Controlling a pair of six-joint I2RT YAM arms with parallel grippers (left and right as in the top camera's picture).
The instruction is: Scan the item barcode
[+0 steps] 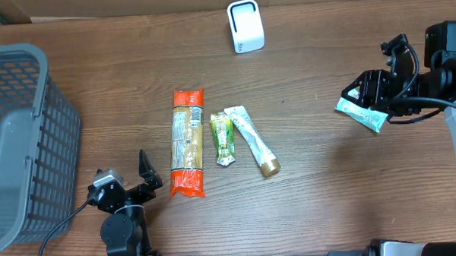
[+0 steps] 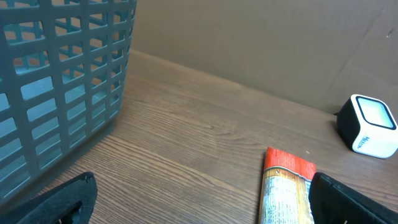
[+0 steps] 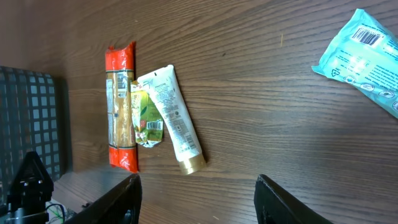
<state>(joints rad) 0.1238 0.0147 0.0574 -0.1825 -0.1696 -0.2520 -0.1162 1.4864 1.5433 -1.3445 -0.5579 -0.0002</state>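
Note:
A teal packet (image 1: 360, 114) lies flat on the table at the right, and its barcode faces up in the right wrist view (image 3: 368, 36). My right gripper (image 1: 376, 68) hovers just above and beside it, open, with nothing between its fingers (image 3: 197, 186). The white scanner (image 1: 245, 25) stands at the back centre, also in the left wrist view (image 2: 373, 126). My left gripper (image 1: 127, 173) rests low at the front left, wide open and empty (image 2: 202, 186).
A long orange-red packet (image 1: 188, 143), a green sachet (image 1: 223, 139) and a white tube with a gold cap (image 1: 252, 140) lie side by side mid-table. A grey mesh basket (image 1: 23, 143) fills the left edge.

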